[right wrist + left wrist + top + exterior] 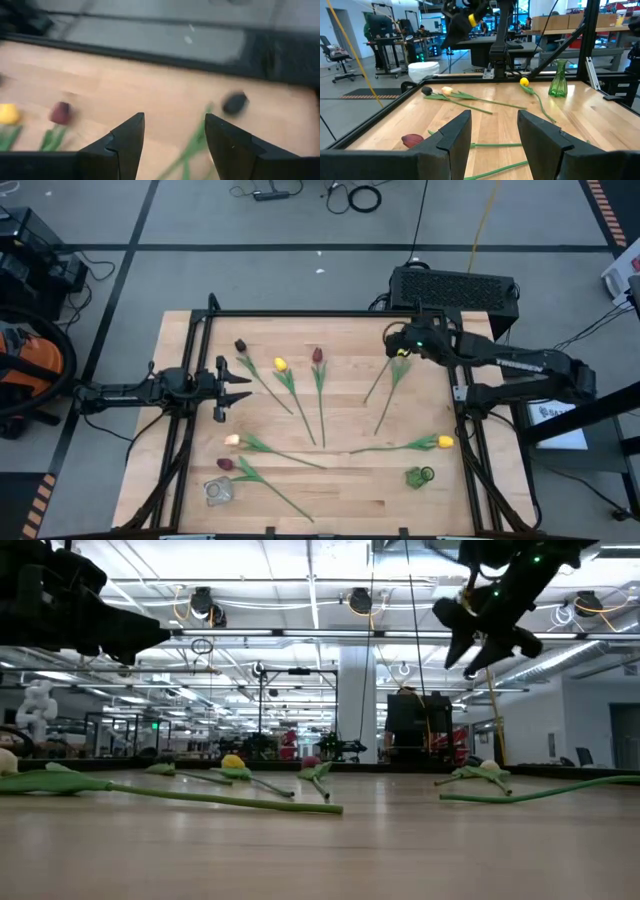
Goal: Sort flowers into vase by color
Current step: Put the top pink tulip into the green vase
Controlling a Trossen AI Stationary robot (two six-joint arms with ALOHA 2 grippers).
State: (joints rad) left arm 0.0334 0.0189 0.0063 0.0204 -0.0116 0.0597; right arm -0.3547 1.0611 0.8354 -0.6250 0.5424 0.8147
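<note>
several flowers (318, 394) lie fanned across the worktop (330, 480), heads apart for picking by color. right claw (398, 345) hovers spread above the far-right stems, likely choosing one; left claw (230, 387) waits spread at its edge, empty.

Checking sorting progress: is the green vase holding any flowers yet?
Empty. The green vase stands upright with nothing in it; the flowers lie flat on the table.
</note>
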